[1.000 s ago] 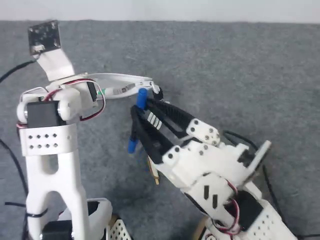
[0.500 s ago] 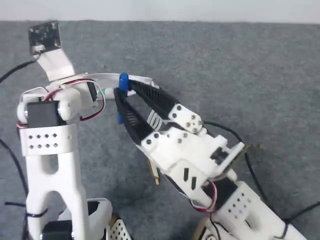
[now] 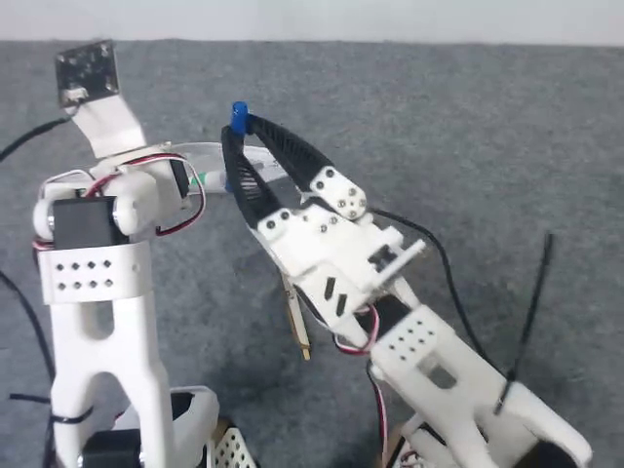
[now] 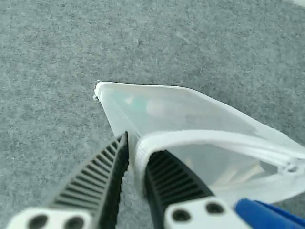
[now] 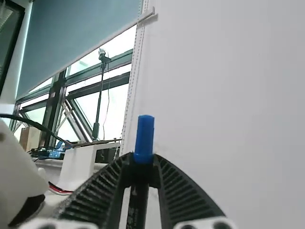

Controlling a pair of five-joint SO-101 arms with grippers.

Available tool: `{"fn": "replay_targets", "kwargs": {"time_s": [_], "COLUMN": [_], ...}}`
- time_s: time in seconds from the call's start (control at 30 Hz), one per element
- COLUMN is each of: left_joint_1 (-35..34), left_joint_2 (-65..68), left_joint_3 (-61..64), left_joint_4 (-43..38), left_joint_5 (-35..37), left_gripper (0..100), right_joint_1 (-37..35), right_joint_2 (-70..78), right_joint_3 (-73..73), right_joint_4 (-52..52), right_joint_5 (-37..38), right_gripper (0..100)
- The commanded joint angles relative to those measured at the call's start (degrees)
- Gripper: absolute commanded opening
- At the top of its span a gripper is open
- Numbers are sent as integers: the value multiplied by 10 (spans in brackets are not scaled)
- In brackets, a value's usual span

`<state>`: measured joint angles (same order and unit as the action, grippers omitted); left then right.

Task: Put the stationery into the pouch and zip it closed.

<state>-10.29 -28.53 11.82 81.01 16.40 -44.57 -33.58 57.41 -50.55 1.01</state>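
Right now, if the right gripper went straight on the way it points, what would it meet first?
Nothing close, I think. The right gripper, shut on the blue pen, points upward, away from the pouch; beyond it stands a white wall, seemingly far off, though depth is unclear.

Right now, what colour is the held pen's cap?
Blue cap; the pen shows best in the right wrist view.

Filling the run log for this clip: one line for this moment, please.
left gripper: shut on pouch rim | right gripper: shut on blue pen, near pouch mouth | pouch: unzipped
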Motion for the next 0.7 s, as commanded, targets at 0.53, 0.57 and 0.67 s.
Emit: {"fn": "replay_targets", "kwargs": {"time_s": [0.53,0.57,0.67], "left_joint_1": [3,3,3], "left_joint_2": [-5,-5,-5], "left_joint_3": [-14,-14,-14], "left_joint_4": [-11,-11,-11], "left_joint_5": [-1,-1,-1], "left_gripper": [10,10,10], "right_joint_1": [8,6,5], "right_joint_2": [144,137,112], "right_joint_3": [2,11,39], "right_joint_4": [-123,-122,-120], "right_joint_5": [6,6,6], "right_gripper": [6,6,6]}}
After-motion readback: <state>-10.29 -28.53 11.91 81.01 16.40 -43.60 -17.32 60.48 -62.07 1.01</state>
